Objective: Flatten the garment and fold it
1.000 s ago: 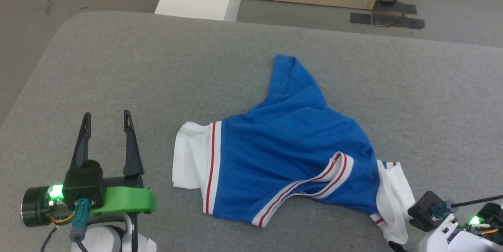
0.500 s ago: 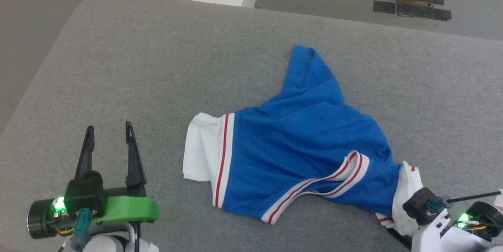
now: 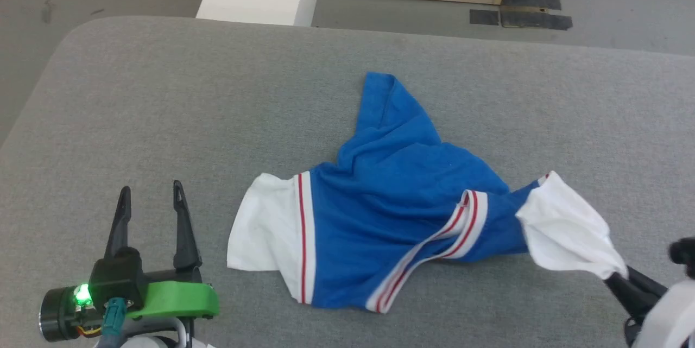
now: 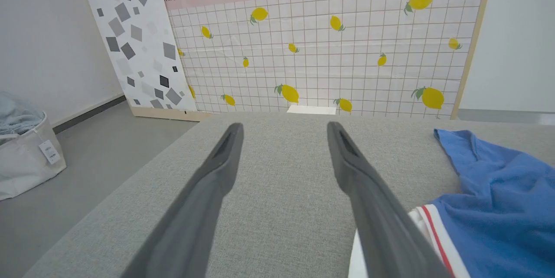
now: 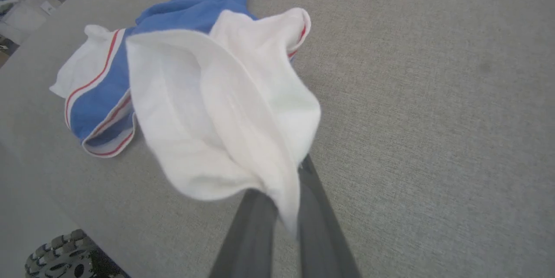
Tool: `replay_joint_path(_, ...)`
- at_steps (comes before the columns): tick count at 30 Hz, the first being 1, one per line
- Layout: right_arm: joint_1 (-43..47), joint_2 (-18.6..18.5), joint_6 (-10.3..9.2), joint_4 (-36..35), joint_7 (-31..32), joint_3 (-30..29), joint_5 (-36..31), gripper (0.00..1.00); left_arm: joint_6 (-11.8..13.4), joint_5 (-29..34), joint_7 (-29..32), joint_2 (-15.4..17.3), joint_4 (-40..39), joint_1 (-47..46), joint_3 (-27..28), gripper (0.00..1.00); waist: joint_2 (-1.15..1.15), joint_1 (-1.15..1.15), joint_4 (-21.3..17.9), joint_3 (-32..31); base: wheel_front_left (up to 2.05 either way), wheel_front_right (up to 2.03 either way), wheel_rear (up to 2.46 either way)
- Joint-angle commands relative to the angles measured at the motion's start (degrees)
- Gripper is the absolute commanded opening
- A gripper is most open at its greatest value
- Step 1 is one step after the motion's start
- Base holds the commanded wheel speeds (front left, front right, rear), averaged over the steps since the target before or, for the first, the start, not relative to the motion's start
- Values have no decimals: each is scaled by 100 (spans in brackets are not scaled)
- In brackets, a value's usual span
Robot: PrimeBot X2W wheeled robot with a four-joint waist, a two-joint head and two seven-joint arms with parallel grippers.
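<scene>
Your grey padded table [image 3: 163, 93] carries the blue jersey [image 3: 391, 201], crumpled near its middle. What's new: the white right sleeve [image 3: 564, 234], lying on the surface a second ago, is now lifted clear and pinched tight in your right gripper [image 3: 616, 277]. Your left gripper [image 3: 151, 188] hovers spread and empty beside the other sleeve [image 3: 260, 223], which lies flat. Judging from this, you've started flattening, and folding is far off.
</scene>
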Motion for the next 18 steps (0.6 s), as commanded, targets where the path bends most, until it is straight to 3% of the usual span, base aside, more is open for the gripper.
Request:
replay_joint_path(1,74,86,-10,157,-82,-167,93,0,-46,95,-20,-58,7,28,24,100,0,0,-31,34,0,0,0)
replay_joint_path(8,-40,376,-10,1809,-388,-685,203,0,-199,155,-20,-167,82,-84,57,100,0,0,18,219,0,0,0)
replay_joint_path(15,-399,214,-10,2983,-849,-521,-325,0,-312,188,-20,-222,195,-132,147,100,0,0,54,253,0,0,0)
replay_joint_path(17,-449,160,-10,3003,-967,-424,-362,100,-321,213,-20,-238,229,-84,154,100,0,0,28,168,0,0,0)
replay_joint_path(18,-447,82,-10,2964,-1059,-401,-446,100,-326,229,-20,-246,243,-47,150,100,0,0,7,108,0,0,0)
